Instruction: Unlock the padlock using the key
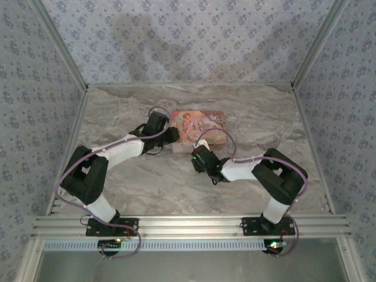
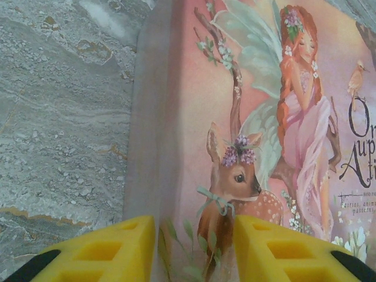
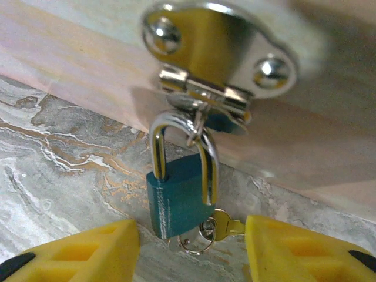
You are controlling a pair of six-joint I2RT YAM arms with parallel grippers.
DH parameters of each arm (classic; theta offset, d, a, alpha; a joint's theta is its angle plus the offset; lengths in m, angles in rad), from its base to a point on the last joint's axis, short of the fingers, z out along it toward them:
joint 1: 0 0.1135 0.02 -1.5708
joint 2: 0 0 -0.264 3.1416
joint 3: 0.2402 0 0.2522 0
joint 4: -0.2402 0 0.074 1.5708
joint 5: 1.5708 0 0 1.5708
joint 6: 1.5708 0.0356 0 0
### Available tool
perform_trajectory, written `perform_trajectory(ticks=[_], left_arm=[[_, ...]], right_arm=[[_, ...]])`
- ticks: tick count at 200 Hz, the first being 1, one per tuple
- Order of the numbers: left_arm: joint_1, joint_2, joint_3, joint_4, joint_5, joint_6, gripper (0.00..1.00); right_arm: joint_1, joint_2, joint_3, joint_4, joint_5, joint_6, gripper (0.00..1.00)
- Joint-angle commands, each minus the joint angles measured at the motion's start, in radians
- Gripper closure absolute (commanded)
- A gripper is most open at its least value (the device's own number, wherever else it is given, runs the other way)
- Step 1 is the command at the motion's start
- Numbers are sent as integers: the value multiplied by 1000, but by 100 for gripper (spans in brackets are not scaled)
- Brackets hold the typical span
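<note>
A small teal squarish padlock point(image 3: 176, 200) hangs against the front wall of a flat pink box printed with a fairy and a fawn point(image 1: 202, 126). Its silver shackle point(image 3: 157, 147) is open and passes through the loop of a shiny metal hasp point(image 3: 217, 53) screwed to that wall. The lock body slants down from the box until its lower end meets the grey marbled table point(image 3: 64, 158). A little brass key point(image 3: 226, 223) on a thin wire ring point(image 3: 197, 244) sits at the bottom of the padlock, just in front of the box. I cannot tell whether the key is seated in the keyhole or only lying against it.

The right gripper point(image 3: 191, 252) faces the box front. Its yellow fingers point(image 3: 76, 252) are spread wide on either side of the padlock and key, touching neither. The left gripper point(image 2: 194, 252) is at the box's left end, with its jaws also parted across the box's edge. I cannot tell whether they press on the box.

The key is tiny, lies low against the table and is partly tucked under the lock. A close from this position could pinch the ring or the lock body instead of the key. The padlock also swings freely on the hasp, so a nudge could turn it aside or knock the key loose. If the box is not held down, it could slide away as the key is twisted.
</note>
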Motion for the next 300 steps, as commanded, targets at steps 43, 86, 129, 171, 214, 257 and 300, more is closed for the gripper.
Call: perform_trajectory(ticks=[43, 86, 129, 171, 214, 257, 300], left_arm=[[11, 17, -37, -9, 19, -8, 62], [23, 7, -49, -11, 16, 0, 62], [41, -8, -75, 8, 23, 0, 62], [47, -8, -80, 21, 31, 3, 62], [49, -11, -85, 47, 42, -5, 62], [49, -3, -83, 57, 59, -7, 62], [49, -1, -81, 60, 77, -11, 63]], right_arm=[[0, 43, 15, -7, 9, -33, 70], [12, -31, -24, -52, -27, -79, 92], [11, -108, -30, -133, -56, -163, 100], [1, -158, -27, -205, -91, -257, 100], [-92, -272, -88, -142, -258, -250, 100], [-98, -262, -63, -194, -252, -310, 100], [-62, -250, -50, -205, -207, -405, 100]])
